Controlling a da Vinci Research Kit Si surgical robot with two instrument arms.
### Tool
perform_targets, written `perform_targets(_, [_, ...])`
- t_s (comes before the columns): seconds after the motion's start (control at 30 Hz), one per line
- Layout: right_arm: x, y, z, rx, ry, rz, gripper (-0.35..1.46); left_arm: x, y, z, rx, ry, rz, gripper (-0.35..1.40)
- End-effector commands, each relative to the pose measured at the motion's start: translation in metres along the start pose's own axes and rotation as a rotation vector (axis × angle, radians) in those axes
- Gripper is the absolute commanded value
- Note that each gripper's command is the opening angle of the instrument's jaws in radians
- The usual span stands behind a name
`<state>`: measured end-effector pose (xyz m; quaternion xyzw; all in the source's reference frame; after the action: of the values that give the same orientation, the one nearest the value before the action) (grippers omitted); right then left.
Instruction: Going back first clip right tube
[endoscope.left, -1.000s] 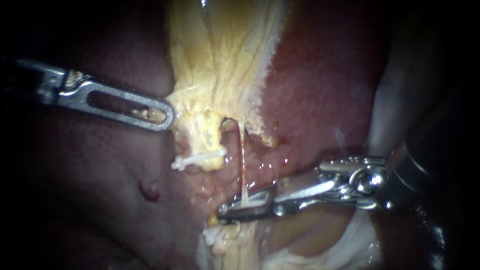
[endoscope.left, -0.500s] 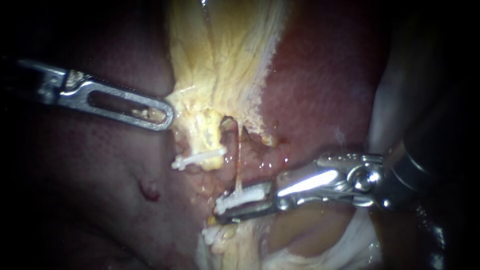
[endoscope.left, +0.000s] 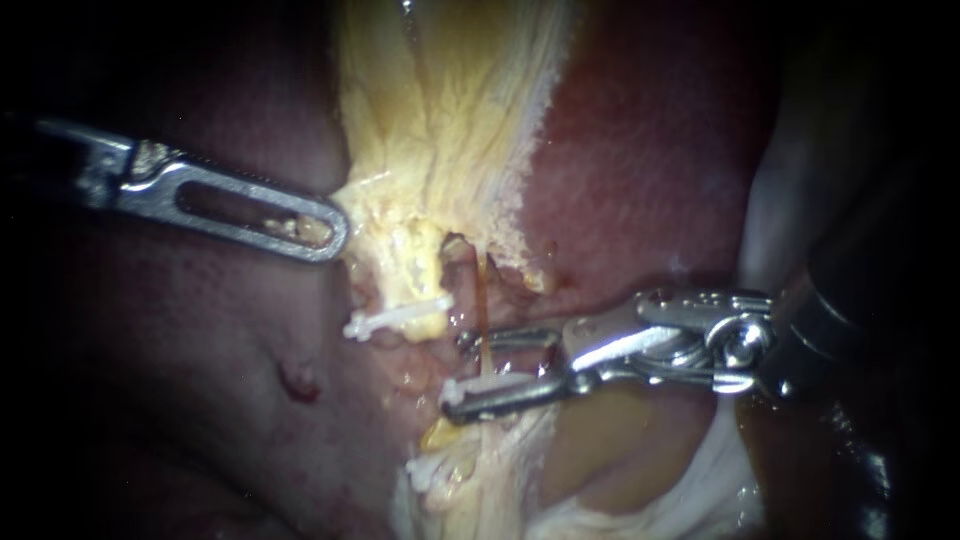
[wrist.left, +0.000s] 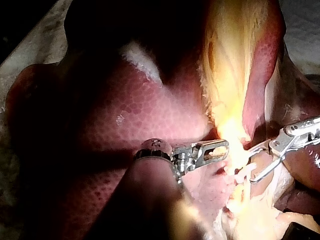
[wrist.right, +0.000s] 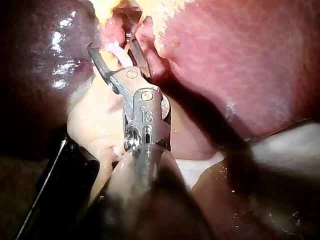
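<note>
As the right hand stands wide at the right tube: count check

Instruments: 2. From the right comes the right instrument (endoscope.left: 458, 372), hand wide, two jaws with a clear gap. The right tube (endoscope.left: 482, 300), a thin orange-red strand, runs down through that gap and is not gripped.

Clips: 3 sure ones, all white. Of these, clip one (endoscope.left: 395, 318) sits across the foot of the thicker, yellow left tube (endoscope.left: 415, 265). Next, clip two (endoscope.left: 485, 388) crosses the right tube low down. It lies along the lower jaw and touches it; the upper jaw stands clear above. Lower still there is a third clip.

From the left comes the left instrument (endoscope.left: 325, 232): slotted hand, jaws together, pinched on the edge of the yellow tissue (endoscope.left: 440, 120), a crumb of it showing in the slot. It is well apart from the right tube, with the left tube between.

Tubes: 2, near each other, both hanging from the yellow tissue. Behind them is the dark red liver (endoscope.left: 640, 150).

Left wrist view: left instrument (wrist.left: 222, 147) tip at the bright yellow tissue, right instrument (wrist.left: 250, 165) just ahead, forked apart. Right wrist view: right instrument (wrist.right: 112, 45) jaws spread, a pale piece between them.
</note>
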<state>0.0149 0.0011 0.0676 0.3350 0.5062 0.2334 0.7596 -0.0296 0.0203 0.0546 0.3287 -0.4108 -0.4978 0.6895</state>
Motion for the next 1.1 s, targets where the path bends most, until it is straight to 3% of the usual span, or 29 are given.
perform_targets(0.03, [-0.0001, 0.0001, -0.0002, -0.004, 0.001, -0.009, 0.49, 0.0000, 0.0000, 0.0000, 0.000, 0.000, 0.000, -0.35])
perform_targets(0.2, [-0.0001, 0.0002, -0.0019, -0.017, 0.003, -0.100, 0.50, 0.0000, 0.0000, -0.0001, 0.000, 0.000, 0.000, -0.35])
perform_targets(0.47, [0.0015, 0.0002, -0.0079, -0.031, 0.004, -0.239, 0.50, 0.0000, 0.0001, -0.0001, 0.001, 0.001, 0.001, -0.35])
perform_targets(0.7, [0.0024, 0.0001, -0.0112, -0.036, 0.005, -0.275, 0.50, 0.0000, 0.0003, -0.0002, 0.001, 0.001, 0.001, -0.35])
perform_targets(0.97, [0.0027, -0.0004, -0.0119, -0.021, 0.021, -0.278, 0.50, 0.0000, 0.0006, -0.0002, 0.002, 0.001, 0.002, -0.35])
perform_targets(1.1, [0.0028, -0.0006, -0.0119, -0.014, 0.026, -0.289, 0.50, 0.0004, 0.0011, 0.0008, -0.003, -0.002, 0.004, -0.35])
